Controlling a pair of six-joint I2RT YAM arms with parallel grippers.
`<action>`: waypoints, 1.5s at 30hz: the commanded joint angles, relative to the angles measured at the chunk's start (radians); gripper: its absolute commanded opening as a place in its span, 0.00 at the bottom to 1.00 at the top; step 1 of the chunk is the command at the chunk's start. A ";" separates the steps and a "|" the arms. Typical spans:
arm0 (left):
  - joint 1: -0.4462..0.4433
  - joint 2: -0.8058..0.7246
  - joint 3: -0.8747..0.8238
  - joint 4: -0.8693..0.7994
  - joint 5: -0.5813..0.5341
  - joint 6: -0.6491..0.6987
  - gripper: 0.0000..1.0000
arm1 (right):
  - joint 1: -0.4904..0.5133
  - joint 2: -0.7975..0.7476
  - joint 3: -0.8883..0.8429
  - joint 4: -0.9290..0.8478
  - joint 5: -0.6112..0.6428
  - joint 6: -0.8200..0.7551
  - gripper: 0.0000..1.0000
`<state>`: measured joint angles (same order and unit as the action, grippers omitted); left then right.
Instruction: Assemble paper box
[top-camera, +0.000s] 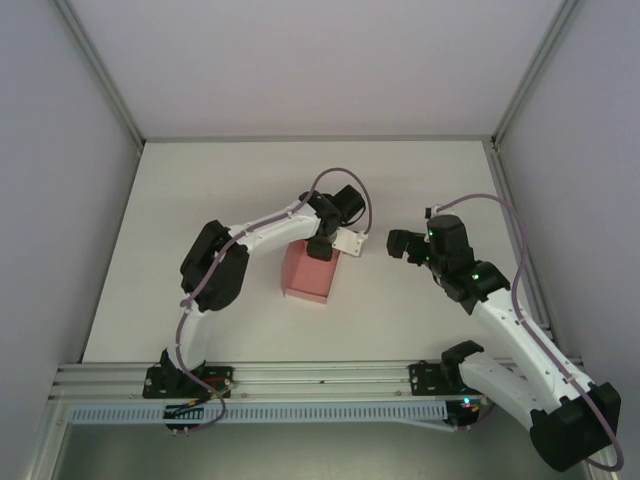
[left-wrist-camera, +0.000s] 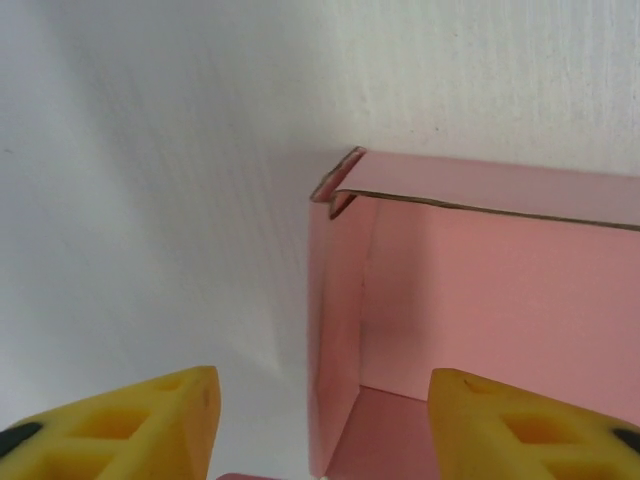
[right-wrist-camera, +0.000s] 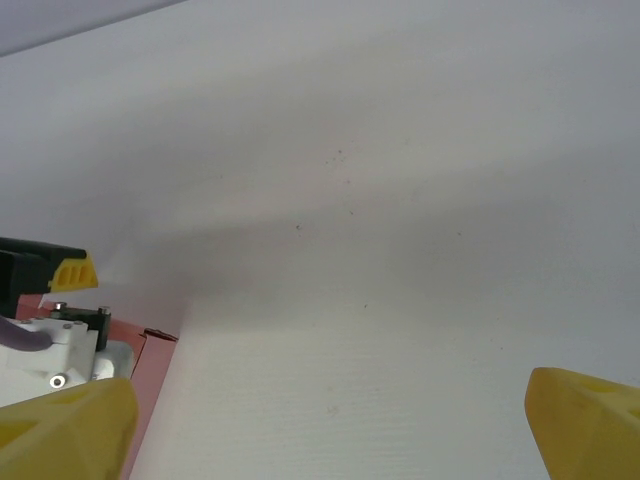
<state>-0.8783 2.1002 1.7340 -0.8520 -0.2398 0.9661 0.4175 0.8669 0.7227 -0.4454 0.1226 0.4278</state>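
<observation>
The pink paper box (top-camera: 306, 274) stands folded up on the white table, its top open. My left gripper (top-camera: 322, 247) hangs over the box's far right corner. In the left wrist view its yellow fingers (left-wrist-camera: 135, 425) stand open, one outside and one inside the box's upright side wall (left-wrist-camera: 335, 330), touching nothing. The box's back wall (left-wrist-camera: 490, 270) and floor show beyond, with a small bent tab at the top corner. My right gripper (top-camera: 398, 243) hovers open to the right of the box, holding nothing. The right wrist view catches the box's edge (right-wrist-camera: 150, 385) at the left.
Bare white table (top-camera: 240, 190) stretches behind and to both sides of the box. Grey enclosure walls rise at the left, back and right. An aluminium rail (top-camera: 320, 380) runs along the near edge between the arm bases.
</observation>
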 joint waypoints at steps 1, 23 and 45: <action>0.013 -0.153 0.006 0.094 0.079 -0.051 0.71 | -0.007 -0.014 0.000 0.050 -0.056 -0.037 1.00; 0.466 -0.832 -0.749 0.571 0.007 -1.469 1.00 | 0.189 0.830 0.447 0.100 -0.352 -0.437 0.95; 0.483 -0.870 -0.826 0.594 -0.014 -1.483 1.00 | 0.328 0.938 0.468 0.124 0.092 -0.193 0.00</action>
<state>-0.4026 1.2690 0.9115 -0.2691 -0.2287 -0.4992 0.7208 1.8812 1.2282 -0.3180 0.0395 0.1024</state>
